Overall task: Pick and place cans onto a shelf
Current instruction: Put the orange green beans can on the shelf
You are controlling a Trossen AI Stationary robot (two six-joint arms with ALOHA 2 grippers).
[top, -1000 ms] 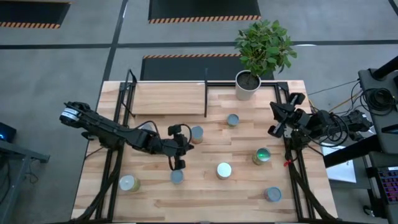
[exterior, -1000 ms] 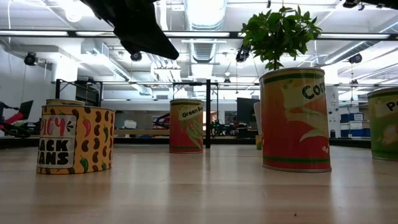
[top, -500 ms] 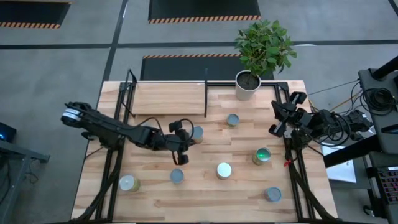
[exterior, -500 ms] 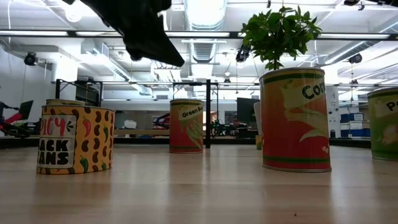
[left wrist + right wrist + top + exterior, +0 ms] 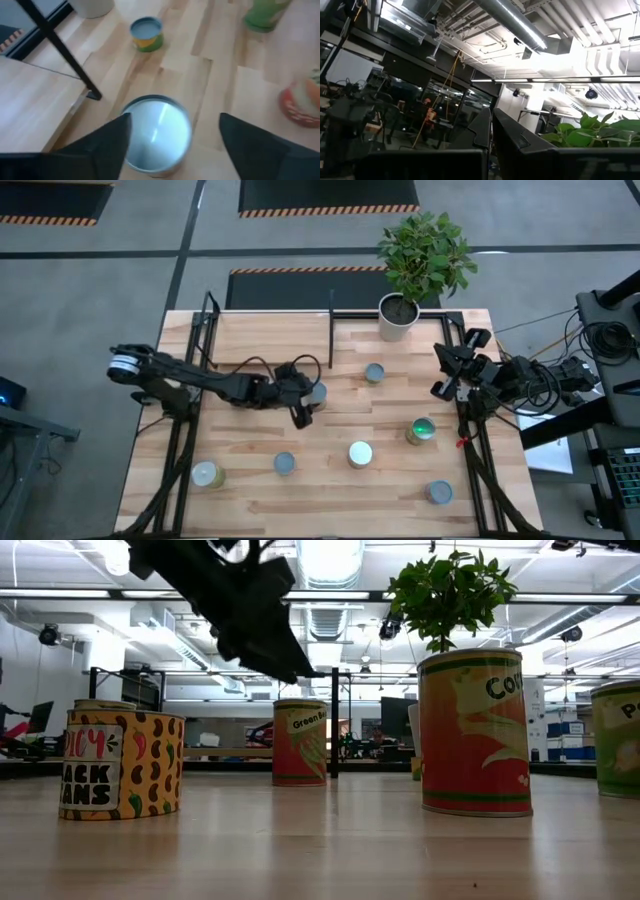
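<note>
Silvery-topped can [image 5: 156,134] upright on wood, left tool [image 5: 172,137] spread above

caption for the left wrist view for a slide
Left end effector open above a silver-topped can beside the shelf post.

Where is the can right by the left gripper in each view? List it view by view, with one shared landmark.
High view: the can is mid-table, just beside the left gripper.
Low view: near the centre, far back, most likely the one labelled "Green".
Left wrist view: its silvery top sits between the open fingers.
Right wrist view: not in it.
Landmark: the shelf's black divider bar, close by the can.
</note>
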